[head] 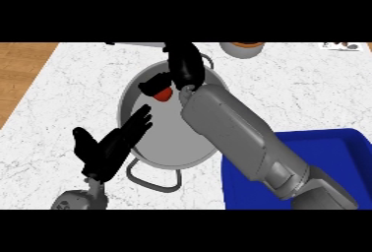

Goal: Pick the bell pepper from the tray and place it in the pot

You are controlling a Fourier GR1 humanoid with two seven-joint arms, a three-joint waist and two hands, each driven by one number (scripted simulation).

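**Pepper held over the pot's far side**

The right hand [185, 66] curls round the red bell pepper [165, 93], holding it above the pot [170, 147], toward its far rim; its long axis cannot be made out. The pot's grey interior lies directly beneath. The left hand [109, 145] rests with fingers spread at the near-left rim. The blue tray [341, 147] sits near-right on the white marble counter [305, 88].

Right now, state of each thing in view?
bell pepper: red, held in the right hand over the pot, mostly hidden
right hand: curled round the pepper
left hand: open, fingers straight, at the pot's near-left rim
pot: upright, no lid, nothing lying inside
tray: blue, partly hidden by the right forearm
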